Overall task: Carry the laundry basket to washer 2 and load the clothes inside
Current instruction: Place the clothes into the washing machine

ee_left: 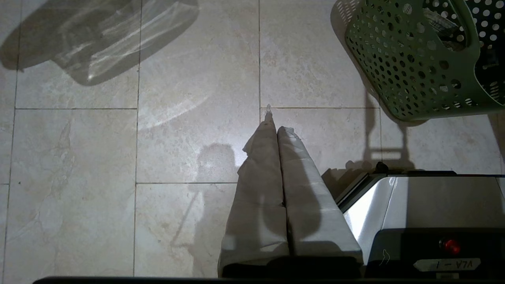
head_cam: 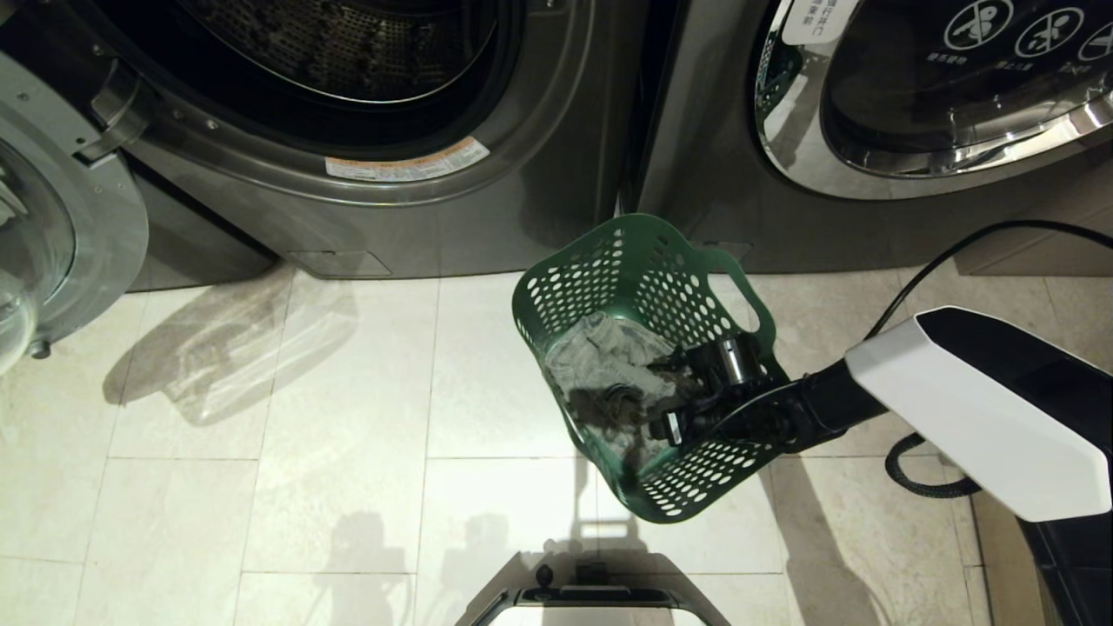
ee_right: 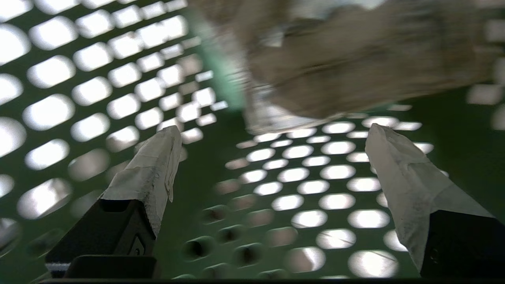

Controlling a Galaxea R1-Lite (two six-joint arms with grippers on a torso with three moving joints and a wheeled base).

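The laundry basket [head_cam: 648,287] stands on the tiled floor [head_cam: 348,435] just in front of the two washers, near the gap between them. The left washer [head_cam: 365,130] has its door [head_cam: 52,217] swung open and its drum exposed; the right washer [head_cam: 869,130] is shut. No machine number is legible, so which one is washer 2 cannot be told.

The clothes [head_cam: 600,365] lie crumpled in the bottom of the basket, a grey fabric heap. The right gripper [head_cam: 674,417] reaches inside the basket over the right-hand rim, directly beside the heap. In the right wrist view its fingers [ee_right: 154,165] stand wide apart with nothing between them; the perforated green wall is behind them and the clothes [ee_right: 355,67] lie just beyond the tips. The left gripper [ee_left: 276,122] is parked over bare floor, well apart from the basket [ee_left: 406,67], with its fingers pressed together and holding nothing.

Handling assessment: the clothes appear soft, light and limp. They will likely drape and trail when lifted and may snag on the rim. A raised fold near the middle of the heap offers the best purchase; a pinch at a loose edge risks slipping out or lifting only one layer. The fingers should probably close deep into the bundle. The basket appears to be rigid, light plastic and may slide or tip if the fabric drags against its wall.
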